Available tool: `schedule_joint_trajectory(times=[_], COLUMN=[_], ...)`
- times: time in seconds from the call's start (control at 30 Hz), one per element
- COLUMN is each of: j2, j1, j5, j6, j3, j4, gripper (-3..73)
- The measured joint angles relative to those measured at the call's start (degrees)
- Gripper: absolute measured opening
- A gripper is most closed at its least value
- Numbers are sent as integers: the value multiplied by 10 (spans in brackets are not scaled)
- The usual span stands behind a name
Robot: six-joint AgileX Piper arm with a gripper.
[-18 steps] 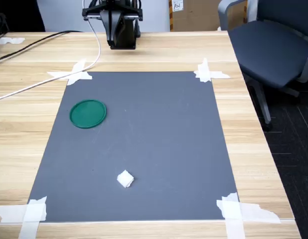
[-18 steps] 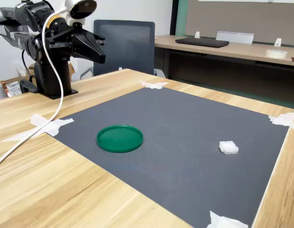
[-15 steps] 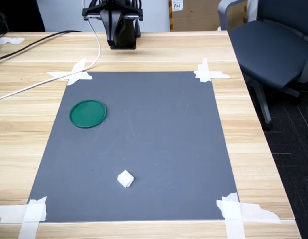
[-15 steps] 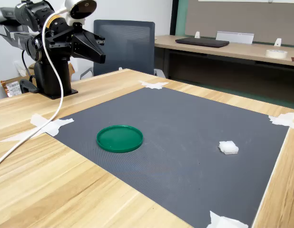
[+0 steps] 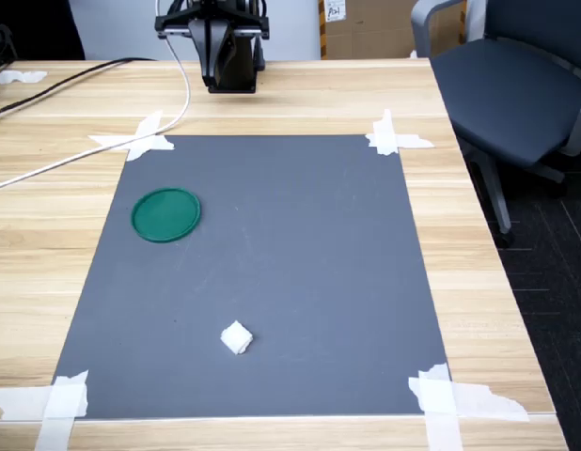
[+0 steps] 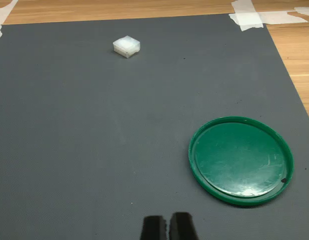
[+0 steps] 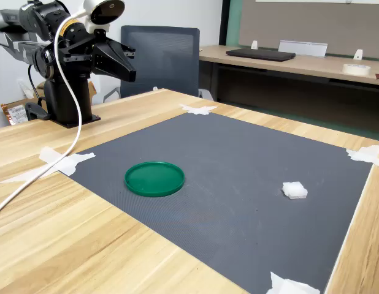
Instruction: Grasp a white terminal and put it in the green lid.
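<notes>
Nothing has been picked up yet: the job stands at its very first step, the approach to the white terminal (image 5: 236, 337). The gripper (image 7: 129, 67) hangs high beside the arm's black base (image 7: 65, 98), off the dark grey mat (image 5: 300, 244) altogether, and in the wrist view its two black fingertips (image 6: 154, 228) sit pressed together with almost no gap between them, so it is closed and holds nothing. Taking the green lid (image 7: 154, 178) as the landmark: it lies flat, rim up and empty, on the part of the mat nearest the base, while the terminal (image 7: 294, 190) rests alone well apart from it, out toward the mat's far edge from the arm, which in the second exterior view is over to the right of the lid. In the wrist view the terminal (image 6: 127, 46) sits turned cornerwise, far beyond the lid (image 6: 240, 160). By my reckoning the next move calls for a long reach past the lid and out over the mat, the fingers spread wide before descending, and the wrist turned to meet the block's flat sides rather than its corners, since so small and light a piece may skid if nudged off-centre
</notes>
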Motion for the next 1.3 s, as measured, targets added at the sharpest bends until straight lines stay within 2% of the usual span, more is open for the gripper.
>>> schedule_joint_trajectory(times=[0.4,1.0,1.13,1.3], j2=[13,325,384,449], j1=[0,0,0,0], j5=[0,0,31,115], j6=[0,1,-12,-41], j3=[-10,-222,-266,-310], j4=[-1,-1,-9,-11], gripper=[-29,-29,-29,-29])
